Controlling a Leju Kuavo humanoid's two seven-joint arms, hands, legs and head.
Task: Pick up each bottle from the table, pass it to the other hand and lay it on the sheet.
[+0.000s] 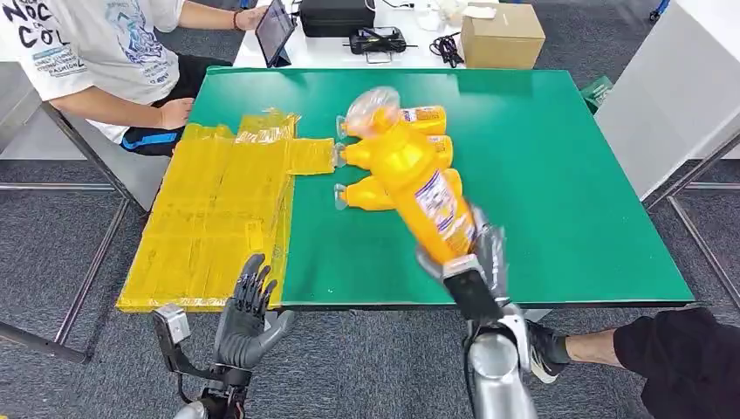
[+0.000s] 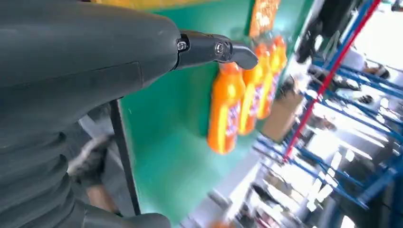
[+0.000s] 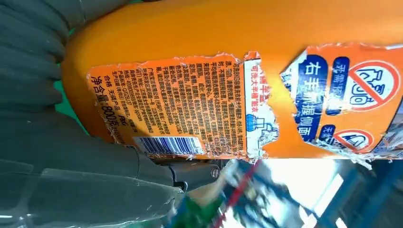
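Green matting (image 1: 558,175) covered the table; my right hand (image 1: 476,262) gripped a lifted orange plastic bottle (image 1: 419,179). I judged the handover next: my left hand (image 1: 249,314), fingers spread and empty, had to meet it.

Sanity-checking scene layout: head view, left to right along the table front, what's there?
yellow sheet → left hand → right hand gripping the raised orange bottle → person's shoe

4 orange bottles: 1 held bottle (image 1: 417,179) & 3 lying bottles (image 1: 397,158); 1 yellow sheet (image 1: 218,218); 1 box (image 1: 502,35).
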